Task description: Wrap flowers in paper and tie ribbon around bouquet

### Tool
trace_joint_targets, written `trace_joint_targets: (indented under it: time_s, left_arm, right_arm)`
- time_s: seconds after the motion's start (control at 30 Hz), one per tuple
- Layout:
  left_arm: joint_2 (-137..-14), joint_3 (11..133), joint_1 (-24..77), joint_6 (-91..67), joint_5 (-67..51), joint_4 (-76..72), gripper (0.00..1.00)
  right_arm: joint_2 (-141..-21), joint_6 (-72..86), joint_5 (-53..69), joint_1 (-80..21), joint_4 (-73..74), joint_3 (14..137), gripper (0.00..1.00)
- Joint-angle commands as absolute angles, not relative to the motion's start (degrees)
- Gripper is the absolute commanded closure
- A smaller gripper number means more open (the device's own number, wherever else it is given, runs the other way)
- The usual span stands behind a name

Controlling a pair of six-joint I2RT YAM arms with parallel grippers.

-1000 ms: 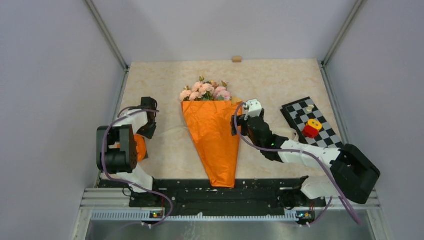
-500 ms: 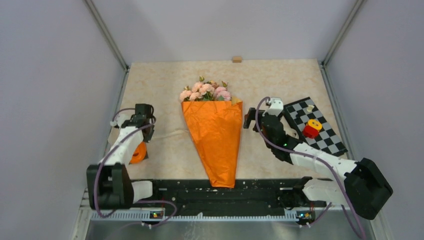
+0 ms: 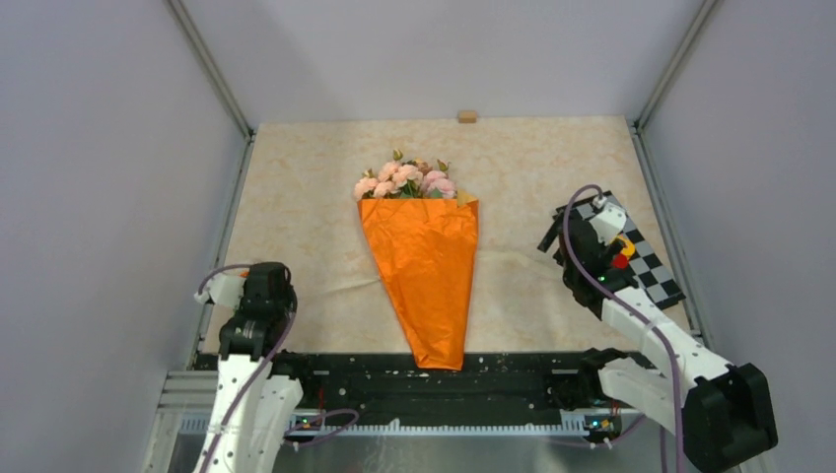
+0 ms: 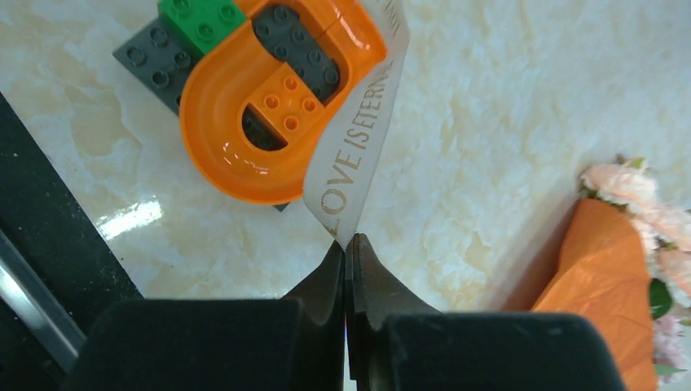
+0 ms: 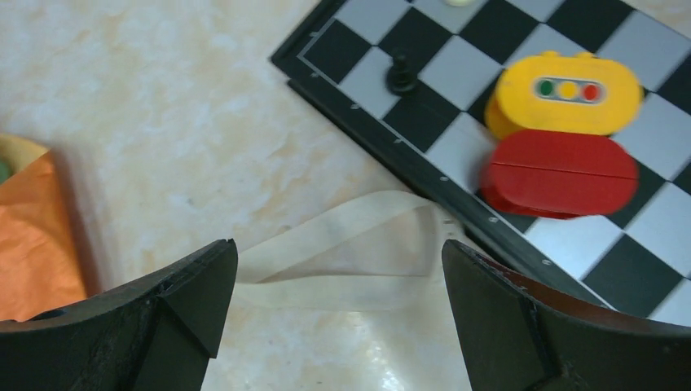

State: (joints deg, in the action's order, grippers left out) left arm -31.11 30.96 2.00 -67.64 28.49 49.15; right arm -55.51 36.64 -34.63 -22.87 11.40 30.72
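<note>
While left claw [image 4: 348, 244] pinches ribbon [image 4: 358, 138] end near table [image 4: 489, 122] edge, right claw [image 5: 334, 252] spread beside chessboard [image 5: 350, 49]

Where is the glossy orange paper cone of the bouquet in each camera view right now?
Top external: glossy orange paper cone, centre of table, tip towards near edge.
Left wrist: lower right edge, pink blooms beside it.
Right wrist: left edge, only a corner.
Shared landmark: cream marbled tabletop.

Left gripper [image 4: 346, 244] pinched closed, right gripper [image 5: 338, 257] spread wide
</note>
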Motion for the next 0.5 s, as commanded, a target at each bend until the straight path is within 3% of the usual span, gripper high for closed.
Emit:
trace_joint_targets:
  time_s: [0.0, 0.37, 0.47]
  left_arm:
    - [-24.35, 32.38, 2.02, -66.88, 37.92, 51.06, 1.0]
    - [-23.71, 39.19, 2.02, -69.52, 51.33, 55.48, 1.0]
    - [-23.42, 38.68, 2.02, -67.29, 51.62, 51.78, 1.0]
  right_arm:
    - [-52.87, 37.0, -37.19, -17.72, 20.32, 30.41, 0.01]
    - [-56.71, 28.37, -29.39, -14.59, 17.96, 31.88, 0.06]
    - [-60.4, 15.47, -21.9, -14.61, 13.57, 33.18, 0.06]
